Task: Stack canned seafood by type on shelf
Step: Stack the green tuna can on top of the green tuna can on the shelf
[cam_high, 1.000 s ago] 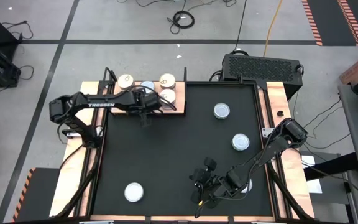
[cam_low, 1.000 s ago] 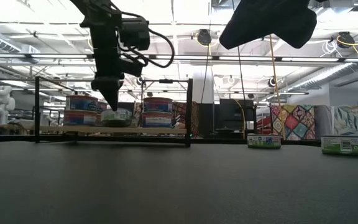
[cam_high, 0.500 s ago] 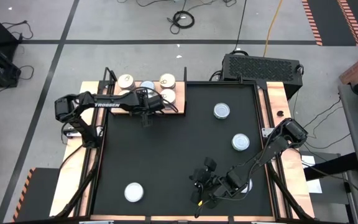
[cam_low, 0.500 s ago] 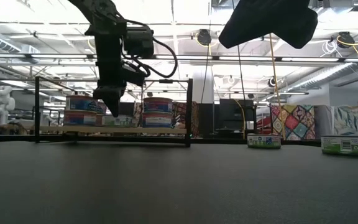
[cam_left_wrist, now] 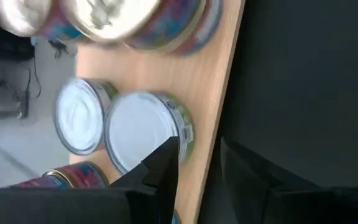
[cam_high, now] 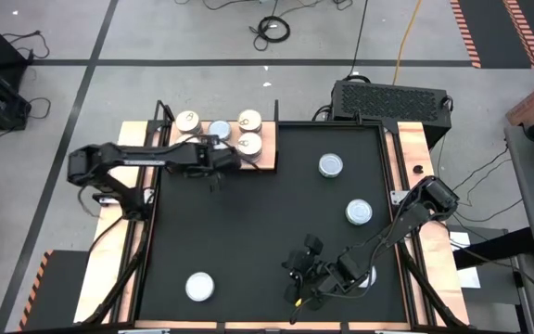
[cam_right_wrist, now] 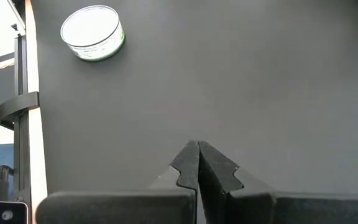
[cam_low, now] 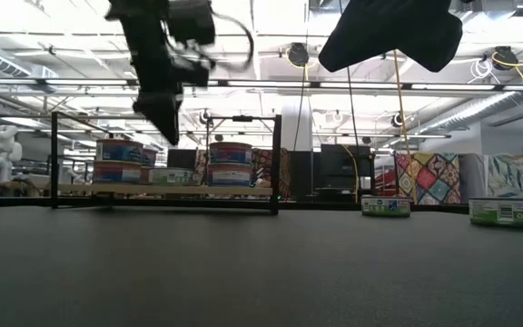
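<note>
Left gripper (cam_left_wrist: 194, 165) jaws apart above tin (cam_left_wrist: 143, 129) on shelf (cam_left_wrist: 207, 99).

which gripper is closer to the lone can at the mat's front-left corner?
Right. The right gripper sits low over the mat's front edge, across from the can on its left. The left gripper is up by the shelf at the back, well beyond it.

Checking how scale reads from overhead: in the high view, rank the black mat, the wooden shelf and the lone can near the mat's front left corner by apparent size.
1. Black mat, by far the largest.
2. Shelf, partly covered by cans and the left arm.
3. Lone can, smallest.
</note>
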`<action>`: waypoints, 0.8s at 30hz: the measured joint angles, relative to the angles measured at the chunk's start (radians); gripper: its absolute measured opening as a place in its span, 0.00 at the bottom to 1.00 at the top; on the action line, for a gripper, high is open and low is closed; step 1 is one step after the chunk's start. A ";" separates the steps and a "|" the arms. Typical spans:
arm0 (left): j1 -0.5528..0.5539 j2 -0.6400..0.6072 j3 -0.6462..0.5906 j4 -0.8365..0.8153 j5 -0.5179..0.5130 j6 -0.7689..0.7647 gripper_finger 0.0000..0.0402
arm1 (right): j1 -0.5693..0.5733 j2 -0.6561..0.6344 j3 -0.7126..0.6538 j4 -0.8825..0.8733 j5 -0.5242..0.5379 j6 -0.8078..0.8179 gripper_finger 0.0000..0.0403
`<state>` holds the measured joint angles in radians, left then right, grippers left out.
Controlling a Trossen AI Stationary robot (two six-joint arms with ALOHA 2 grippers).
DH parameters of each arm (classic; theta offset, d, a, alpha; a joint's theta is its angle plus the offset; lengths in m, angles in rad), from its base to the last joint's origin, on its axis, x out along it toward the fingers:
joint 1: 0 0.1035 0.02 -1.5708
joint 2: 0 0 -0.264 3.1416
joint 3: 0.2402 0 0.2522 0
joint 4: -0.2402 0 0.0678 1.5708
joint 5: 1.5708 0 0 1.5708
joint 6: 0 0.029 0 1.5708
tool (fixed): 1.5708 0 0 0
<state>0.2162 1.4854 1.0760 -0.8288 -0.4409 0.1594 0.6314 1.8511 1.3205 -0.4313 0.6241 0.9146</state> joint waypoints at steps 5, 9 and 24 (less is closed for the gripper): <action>-0.065 -0.164 -0.057 0.146 0.134 -0.049 0.31 | -0.033 0.000 0.000 0.002 -0.063 0.003 0.00; -0.125 -0.318 -0.227 0.406 0.296 -0.043 0.31 | -0.081 0.000 0.000 0.012 -0.158 0.019 0.00; -0.375 -0.427 -0.626 1.035 0.573 0.158 0.31 | -0.218 0.000 0.000 0.238 -0.241 0.029 0.00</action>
<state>-0.1589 1.0583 0.4503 0.2061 0.1318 0.3173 0.4134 1.8507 1.3205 -0.1933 0.3828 0.9439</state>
